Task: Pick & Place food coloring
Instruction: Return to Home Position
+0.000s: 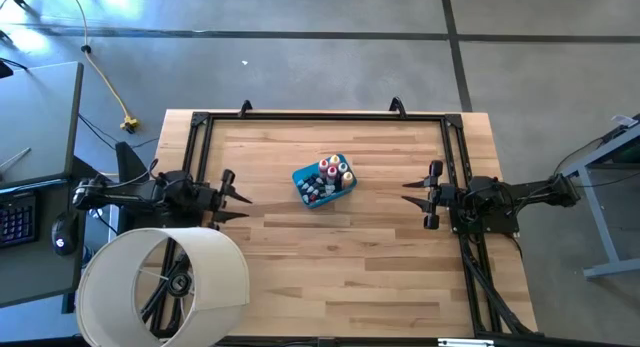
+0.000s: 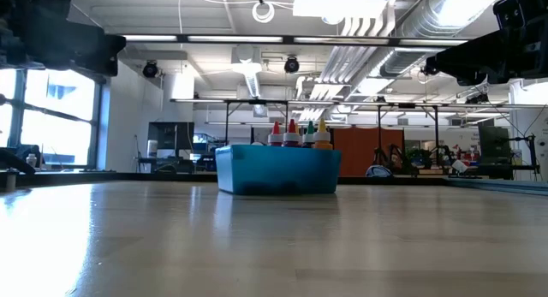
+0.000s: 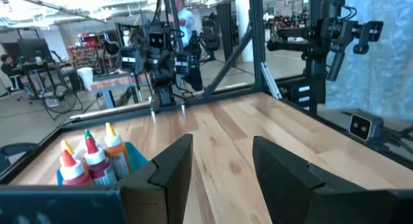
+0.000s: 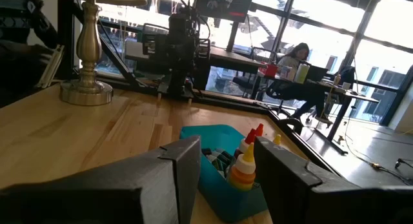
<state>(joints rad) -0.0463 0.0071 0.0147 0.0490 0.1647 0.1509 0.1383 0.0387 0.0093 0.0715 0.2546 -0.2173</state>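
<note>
**While the bottles rest in the tub, both arms wait at the edges**

Since no bottle lies loose on the table [image 1: 330, 277], the job looks to be at its end, and the placing of everything fits this reading. The food coloring bottles [image 1: 335, 169] stand close together inside the blue tub [image 1: 299, 176]. The tub rests near the middle of the table, about halfway between its left and right edges. The caps point upward, so in the low view the red, green and yellow tips rise above the tub's rim. Standing upright and tight together probably keeps them from tipping over. Some smaller vials [image 1: 313, 192] seem to lie on the tub's floor, on the side toward the left edge, but their colours are hard to tell.

The left gripper [image 1: 240, 200] hangs just inside the left edge and the right gripper [image 1: 410, 192] just inside the right edge. Each one is well apart from the tub and faces it. Both have their fingers spread with a clear gap and hold nothing, as the wrist views confirm. This seems to be a resting posture: the arms are out of the way, so the tub can be reached freely. A lamp [image 1: 165, 282] with a white shade stands at the corner beside the left arm and plays no part
</note>
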